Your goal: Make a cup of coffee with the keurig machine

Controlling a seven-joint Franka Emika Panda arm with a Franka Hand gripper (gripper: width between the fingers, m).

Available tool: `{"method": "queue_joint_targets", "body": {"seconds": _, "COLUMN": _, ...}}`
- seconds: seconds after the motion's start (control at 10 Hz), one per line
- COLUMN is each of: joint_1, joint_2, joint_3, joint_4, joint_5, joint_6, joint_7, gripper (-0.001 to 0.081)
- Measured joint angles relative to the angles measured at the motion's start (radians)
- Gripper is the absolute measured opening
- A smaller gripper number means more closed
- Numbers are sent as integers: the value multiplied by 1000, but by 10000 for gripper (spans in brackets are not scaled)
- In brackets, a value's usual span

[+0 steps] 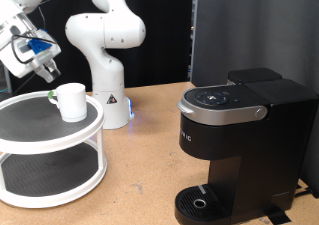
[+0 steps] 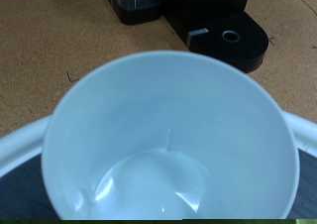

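Exterior view first: the cup, a small plain white mug, stands upright on the top tier of a round white two-tier stand at the exterior view's left. Its body is a smooth cylinder with no print, and a small handle pokes out on the side toward the exterior view's left. Just above and to the left of it hangs the pincer, pale with a blue part on it, close to the cup's handle side. From here I cannot tell whether its fingers are apart or together, nor whether they touch the cup. Behind the stand rises the white robot arm on its base. Over at the exterior view's right sits the keurig machine, black and boxy, lid down, with a silver-grey curved handle around a round button panel on top and a round drip base at the bottom. It stands on the brown table, well apart from the cup.

Now the wrist view: the cup fills nearly the whole picture, seen from above, its white inside bare and glossy. The stand's white rim curves beside it. Beyond lie the table and the keurig machine's round drip base. The pincer's fingers do not show here.
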Motion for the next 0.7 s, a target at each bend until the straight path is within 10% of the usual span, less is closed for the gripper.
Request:
{"method": "queue_joint_targets", "body": {"seconds": 0.2, "joint_1": 0, "joint_2": 15, "joint_3": -3, "joint_4": -6, "joint_5": -11, "joint_6": 20, "joint_7": 0, "gripper": 258}}
{"method": "queue_joint_targets", "body": {"seconds": 0.4, "joint_1": 0, "joint_2": 31, "joint_3": -6, "joint_4": -13, "joint_5": -11, "joint_6": 49, "joint_7": -2, "gripper": 578}}
{"method": "queue_joint_targets", "body": {"seconds": 0.7, "joint_1": 0, "joint_2": 41, "joint_3": -19, "joint_4": -24, "joint_5": -11, "joint_6": 90, "joint_7": -3, "gripper": 738}}
